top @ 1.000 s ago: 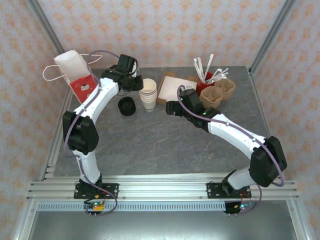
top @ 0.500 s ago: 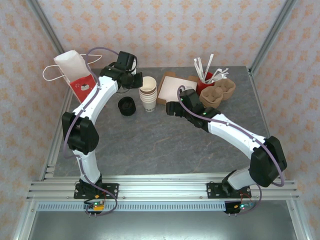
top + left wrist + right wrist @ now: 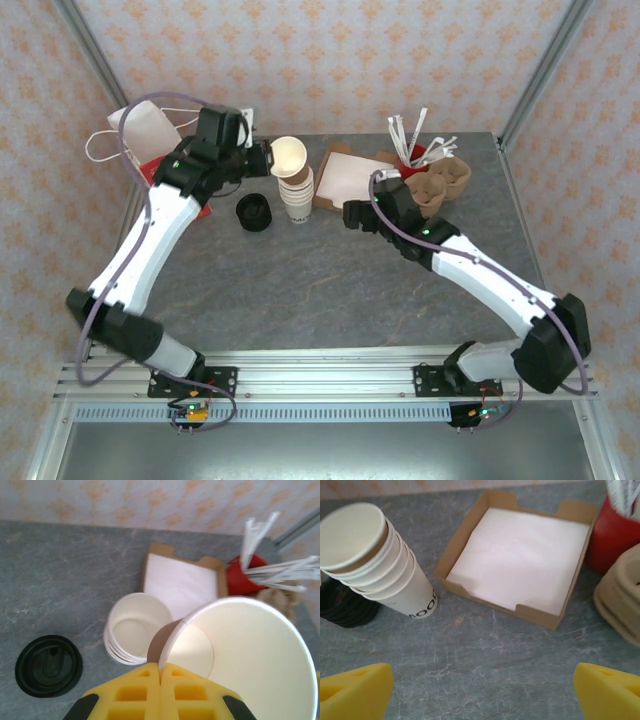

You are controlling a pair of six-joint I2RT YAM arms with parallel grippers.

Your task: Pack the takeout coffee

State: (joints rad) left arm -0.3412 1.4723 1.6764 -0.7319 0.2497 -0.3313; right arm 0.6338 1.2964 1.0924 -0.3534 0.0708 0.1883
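My left pincer [image 3: 161, 672] grips a lidless cream paper cup [image 3: 245, 655] by the rim above the stack of cups [image 3: 135, 630]. My right pincer [image 3: 481, 692], further right, stands wide.

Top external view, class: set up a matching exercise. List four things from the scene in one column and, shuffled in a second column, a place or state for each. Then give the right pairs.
Column one
1. left gripper
2. right gripper
3. stack of black lids
4. red holder

Column two
A. right of the napkin box, with white wrapped sticks in it
B. open, above bare table
C. shut on the rim of a paper cup
D. on the table, left of the cup stack

Pairs: 1-C, 2-B, 3-D, 4-A
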